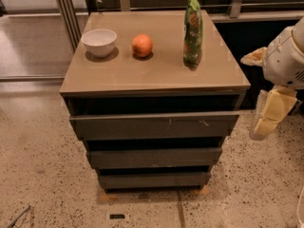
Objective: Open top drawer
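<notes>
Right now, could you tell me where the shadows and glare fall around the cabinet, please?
In the camera view, soft shadows sit at the near side of the bowl, orange and green bag. The cabinet top has a dull sheen toward the back. A dark band of shadow lies just above the top drawer. The gripper hangs well lit at the right edge, beside the cabinet.

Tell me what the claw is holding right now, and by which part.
Nothing that shows: the claw hangs right of the cabinet, apart from the top drawer.
</notes>
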Robot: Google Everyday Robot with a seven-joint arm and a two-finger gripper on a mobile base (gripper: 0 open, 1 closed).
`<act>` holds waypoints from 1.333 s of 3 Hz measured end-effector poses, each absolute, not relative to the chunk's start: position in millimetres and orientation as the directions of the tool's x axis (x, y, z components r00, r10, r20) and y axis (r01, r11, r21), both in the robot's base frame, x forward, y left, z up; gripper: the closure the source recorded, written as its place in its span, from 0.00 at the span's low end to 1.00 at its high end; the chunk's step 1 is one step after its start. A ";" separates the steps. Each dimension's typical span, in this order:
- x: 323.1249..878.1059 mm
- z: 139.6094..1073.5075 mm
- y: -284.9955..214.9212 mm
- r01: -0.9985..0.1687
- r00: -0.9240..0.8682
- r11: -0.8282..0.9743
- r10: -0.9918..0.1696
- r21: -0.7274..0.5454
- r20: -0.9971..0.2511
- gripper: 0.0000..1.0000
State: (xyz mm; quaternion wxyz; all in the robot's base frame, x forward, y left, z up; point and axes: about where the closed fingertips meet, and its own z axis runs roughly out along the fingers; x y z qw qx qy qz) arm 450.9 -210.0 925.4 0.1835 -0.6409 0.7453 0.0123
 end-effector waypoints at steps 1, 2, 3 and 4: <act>456.7 887.8 -195.6 -0.973 -0.066 0.133 -0.943 -0.187 -0.325 0.00; 468.2 816.8 -172.1 -0.989 -0.021 0.075 -0.928 -0.129 -0.372 0.00; 468.2 816.8 -172.1 -0.989 -0.021 0.075 -0.928 -0.129 -0.372 0.00; 469.3 809.8 -175.5 -0.985 0.010 0.052 -0.933 -0.163 -0.360 0.00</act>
